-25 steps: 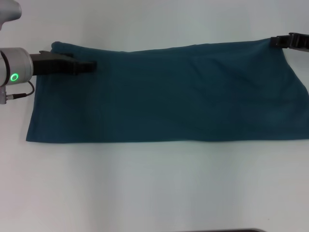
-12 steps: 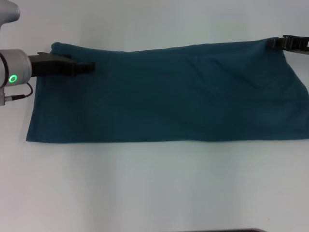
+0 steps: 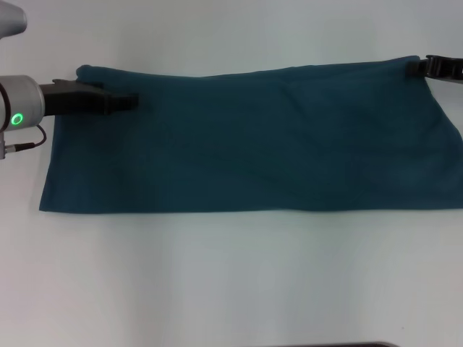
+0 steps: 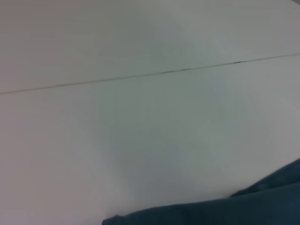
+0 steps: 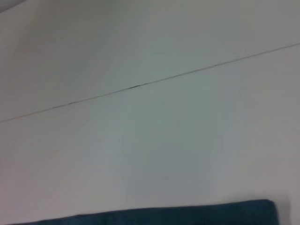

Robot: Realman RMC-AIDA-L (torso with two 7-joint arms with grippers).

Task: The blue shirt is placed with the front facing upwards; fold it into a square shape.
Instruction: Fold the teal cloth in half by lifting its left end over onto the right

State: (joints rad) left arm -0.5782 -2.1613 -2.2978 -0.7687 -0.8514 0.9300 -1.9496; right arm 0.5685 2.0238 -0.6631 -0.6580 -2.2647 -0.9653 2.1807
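Left gripper (image 3: 130, 101): reaching level over the far left corner — grip unclear.
Right gripper (image 3: 418, 66): at the far right corner.
Shirt (image 3: 253, 137): folded band spread flat between them — on the table (image 3: 231, 282).

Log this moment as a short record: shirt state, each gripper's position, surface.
shirt: blue shirt lies flat as a long band across the table, no lettering or collar showing
left gripper: left gripper over the shirt's far left corner, low against the cloth
right gripper: right gripper at the shirt's far right corner, mostly out of frame
surface: white table with a thin seam line beyond the shirt
fold stage: not yet square
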